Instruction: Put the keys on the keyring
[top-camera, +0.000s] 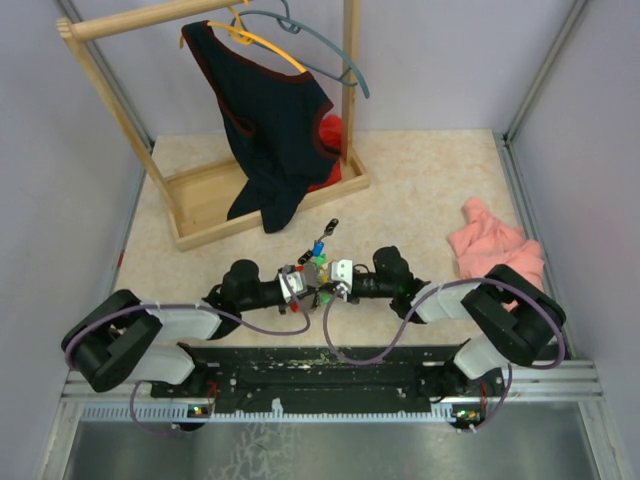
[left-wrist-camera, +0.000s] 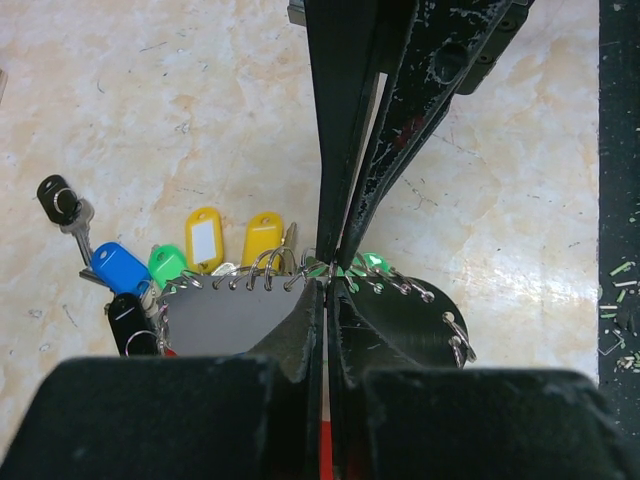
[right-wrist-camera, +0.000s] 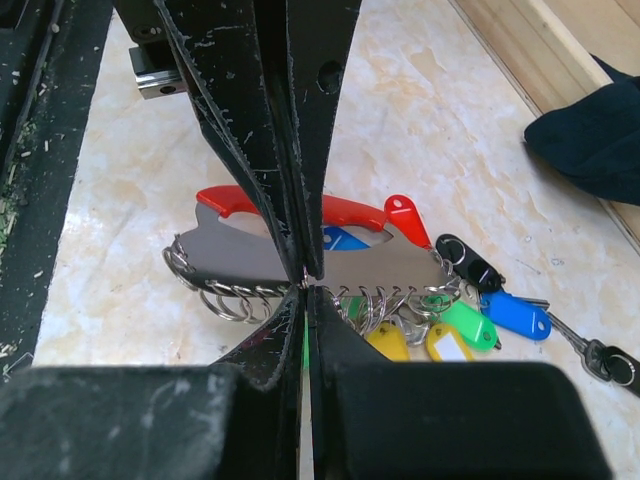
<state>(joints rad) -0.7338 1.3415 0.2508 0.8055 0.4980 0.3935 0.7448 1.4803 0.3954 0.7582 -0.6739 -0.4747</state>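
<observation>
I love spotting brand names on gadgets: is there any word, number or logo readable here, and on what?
None can be read.
The yellow key tag has a white label window, but it looks blank.
The other coloured tags and the keyring show no legible writing.

A wooden clothes rack (top-camera: 200, 190) stands at the back left of the marbled table (top-camera: 430, 180). From its top rail hang a yellow hanger (top-camera: 255, 40) carrying a dark, red-trimmed garment (top-camera: 270, 130) that drapes down into the rack's base, and a bare grey-blue hanger (top-camera: 330, 50) beside it. A red cloth (top-camera: 330, 135) shows behind the garment, and a crumpled pink cloth (top-camera: 495, 245) lies on the table well to the right.
</observation>
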